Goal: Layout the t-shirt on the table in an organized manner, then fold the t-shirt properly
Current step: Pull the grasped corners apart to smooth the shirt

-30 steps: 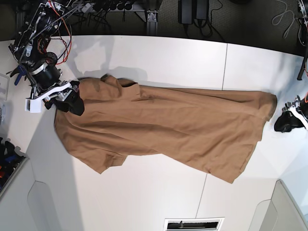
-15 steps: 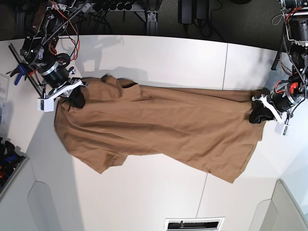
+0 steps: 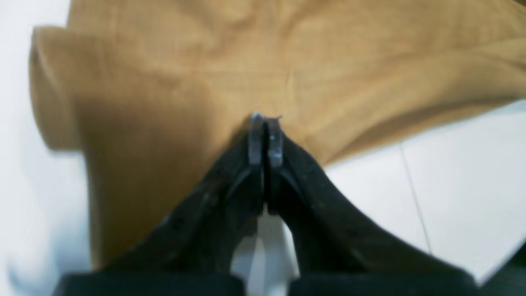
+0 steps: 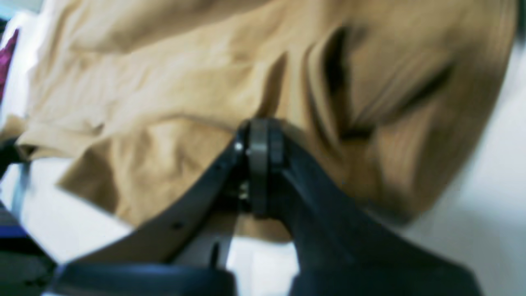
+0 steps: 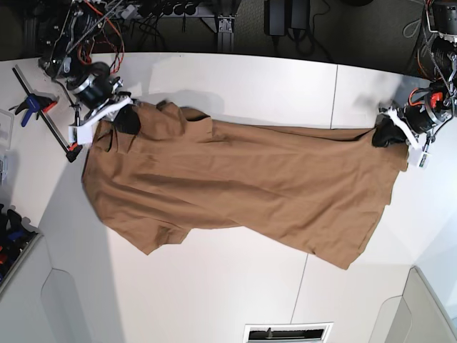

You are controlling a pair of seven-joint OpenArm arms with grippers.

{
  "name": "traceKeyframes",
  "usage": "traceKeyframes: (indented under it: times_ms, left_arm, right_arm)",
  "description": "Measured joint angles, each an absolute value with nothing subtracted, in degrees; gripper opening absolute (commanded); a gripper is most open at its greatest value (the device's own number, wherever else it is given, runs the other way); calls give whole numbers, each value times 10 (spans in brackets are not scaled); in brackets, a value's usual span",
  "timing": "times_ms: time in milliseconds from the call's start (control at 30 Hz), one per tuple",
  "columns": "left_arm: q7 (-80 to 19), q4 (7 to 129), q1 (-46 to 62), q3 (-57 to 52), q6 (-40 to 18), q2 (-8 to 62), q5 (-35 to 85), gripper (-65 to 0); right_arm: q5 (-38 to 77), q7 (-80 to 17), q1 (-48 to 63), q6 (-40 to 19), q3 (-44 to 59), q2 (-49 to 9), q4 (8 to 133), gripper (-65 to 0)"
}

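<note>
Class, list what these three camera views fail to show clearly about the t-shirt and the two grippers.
- Left wrist view: motion blur; left gripper hides the pinched t-shirt edge.
- Right wrist view: blurred folds; right gripper covers its hold.
- Base view: collar tag not visible; shirt underside hidden against the table.

Soft matt tan-brown cloth t-shirt (image 5: pixel 243 186), finely woven, creased in shallow folds; smooth white table (image 5: pixel 214 286) with a faint sheen and a thin dark seam; matt black plastic fingers (image 3: pixel 312 185) tipped with dull grey metal
</note>
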State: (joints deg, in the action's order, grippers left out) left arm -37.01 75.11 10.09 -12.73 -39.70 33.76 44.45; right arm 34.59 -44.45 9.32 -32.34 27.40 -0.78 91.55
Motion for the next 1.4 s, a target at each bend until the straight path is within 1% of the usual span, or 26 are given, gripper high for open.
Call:
traceKeyframes:
  times_ms: [100, 333, 400, 567, 667, 733, 833, 900, 1033, 1100, 1200, 1267, 1300, 1400]
  left_arm:
    - [-377, 789, 136, -130, -396, 350, 443, -650]
    - [-386, 893, 236, -165, -395, 349, 446, -650]
    - [-386, 908, 247, -174, -396, 349, 446, -650]
    - [-386, 919, 249, -195, -397, 349, 454, -650]
    - [-385, 919, 249, -219, -397, 349, 474, -650]
    - [-386, 919, 244, -232, -396, 349, 479, -650]
    - [-388, 919, 215, -238, -396, 346, 479, -650]
    - [-383, 919, 196, -238, -396, 338, 477, -650]
    - [-386, 910, 165, -225, -397, 320, 430, -650]
    - [-382, 881, 141, -203, -397, 320, 422, -650]
    - [-377, 819, 106, -157, -397, 323, 397, -650]
    - [-367, 776, 91, -124, -400, 321, 387, -650]
    - [-359, 760, 86, -112, -400, 321, 393, -650]
    - [-350, 734, 72, -93, -404, 324, 397, -650]
  right_arm:
    - [343, -449, 136, -323, 274, -8, 953, -650]
    - [347, -448, 215, -326, 274, -14, 1016, -650]
    - [350, -453, 231, -326, 274, -22, 1023, -650]
    - [379, -446, 225, -326, 275, -44, 1033, -650]
    - [390, -446, 225, -326, 280, -44, 1033, -650]
    - [392, -440, 219, -326, 283, -45, 1032, -650]
    - [388, -431, 180, -325, 283, -44, 1032, -650]
    - [357, -424, 151, -326, 282, -43, 1033, -650]
    - [295, -422, 98, -319, 282, -41, 1017, -650]
    - [255, -419, 66, -307, 275, -42, 993, -650]
    - [219, -412, 34, -307, 246, -43, 938, -650]
    - [203, -413, 30, -306, 225, -43, 898, -650]
    - [205, -398, 31, -305, 215, -41, 881, -650]
    - [201, -386, 27, -309, 193, -45, 852, -650]
